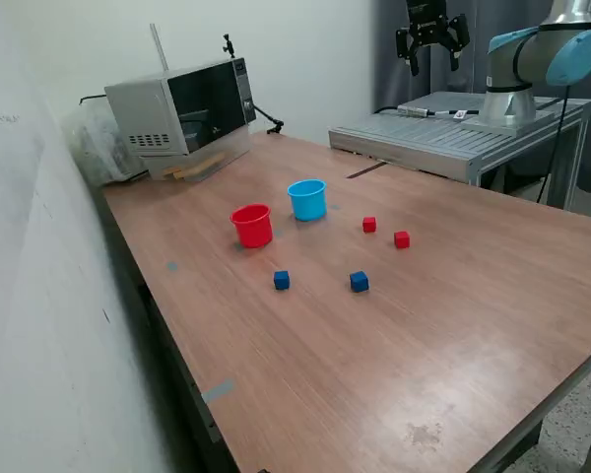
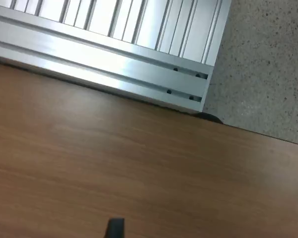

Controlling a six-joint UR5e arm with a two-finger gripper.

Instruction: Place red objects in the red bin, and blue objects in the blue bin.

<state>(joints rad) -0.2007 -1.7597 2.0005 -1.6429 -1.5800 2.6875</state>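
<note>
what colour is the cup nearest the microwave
Light blue; the cup shows best in the exterior view, behind the red cup.

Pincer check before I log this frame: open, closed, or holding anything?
Pincer: open, fingers spread, holding nothing, raised high above the table's far end.

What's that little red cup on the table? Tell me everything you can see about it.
The red cup is a small tub of what looks like glossy red plastic, round, tapering toward its base, with a rolled rim. It stands upright and open on the wooden table; nothing shows inside it from this angle. A matching light blue cup stands close by on the exterior view's right, not touching it. No cube touches it either, and only the table is in contact with it.
</note>
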